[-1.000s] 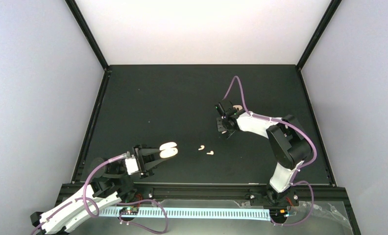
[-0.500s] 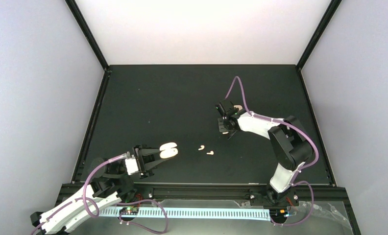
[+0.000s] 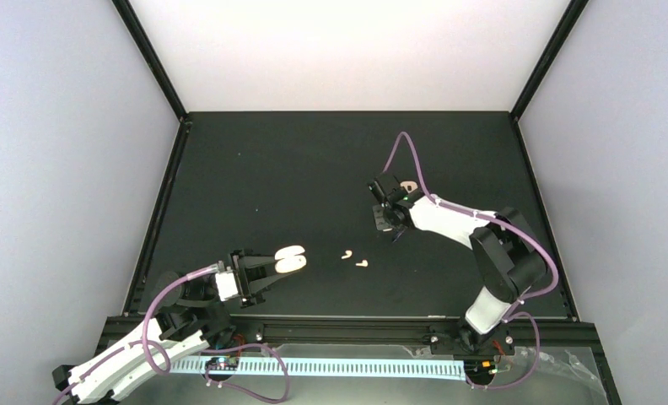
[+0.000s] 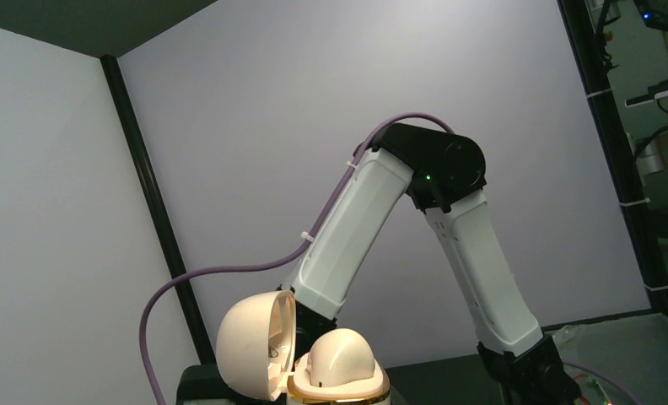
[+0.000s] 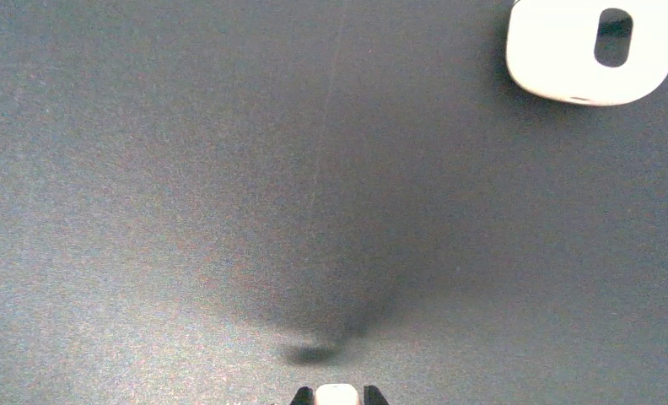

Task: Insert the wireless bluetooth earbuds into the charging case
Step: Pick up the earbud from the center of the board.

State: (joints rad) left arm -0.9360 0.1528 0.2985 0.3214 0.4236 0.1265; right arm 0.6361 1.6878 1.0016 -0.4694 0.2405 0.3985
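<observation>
My left gripper (image 3: 273,264) is shut on an open cream charging case (image 3: 289,258) and holds it near the table's front left. In the left wrist view the lid (image 4: 253,344) stands open to the left of the domed base (image 4: 341,363). Two white earbuds (image 3: 346,252) (image 3: 362,263) lie on the black mat just right of the case. My right gripper (image 3: 385,218) is further right and back, a little above the mat. It is shut on a small white earbud (image 5: 336,394) between its black fingertips.
A second cream case-like piece with an oval hole (image 5: 593,49) lies on the mat beyond my right gripper, partly hidden by the arm in the top view (image 3: 410,184). Black frame rails (image 3: 156,211) border the mat on the left, right and front.
My right arm's elbow has swung to the right and its gripper has shifted slightly left with the earbud. The left arm and the case have not moved.
</observation>
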